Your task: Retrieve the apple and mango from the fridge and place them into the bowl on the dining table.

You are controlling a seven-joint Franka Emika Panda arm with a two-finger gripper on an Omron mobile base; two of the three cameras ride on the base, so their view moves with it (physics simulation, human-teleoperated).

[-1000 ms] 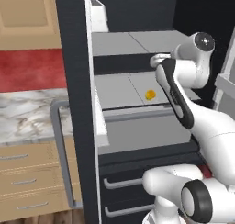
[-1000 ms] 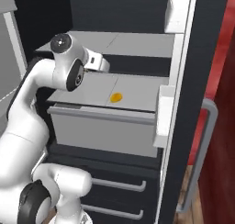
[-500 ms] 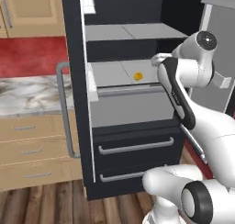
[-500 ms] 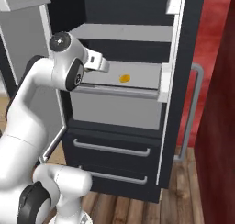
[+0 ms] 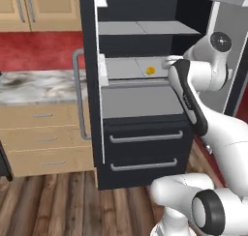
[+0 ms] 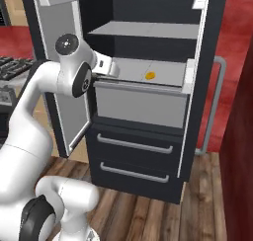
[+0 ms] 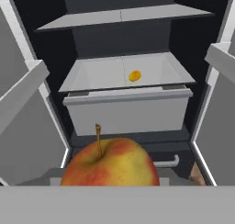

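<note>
While the tall black double-door fridge (image 6: 148, 151) stands open, a small yellow-orange mango (image 7: 134, 75) lies on its grey middle shelf (image 7: 105, 76). A red-and-yellow apple (image 7: 110, 163) with a brown stem sits close in the hand view, pinched between the gripper's jaws.

base backed away from fridge (image 5: 140, 99), both open doors and lower drawers in view

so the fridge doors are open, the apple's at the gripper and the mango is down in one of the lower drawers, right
Not quite. The mango isn't in a lower drawer: it lies on the grey shelf inside the fridge, above the two closed drawers, as the hand view shows. The rest stands: the doors are open and the apple sits right at the gripper.
</note>
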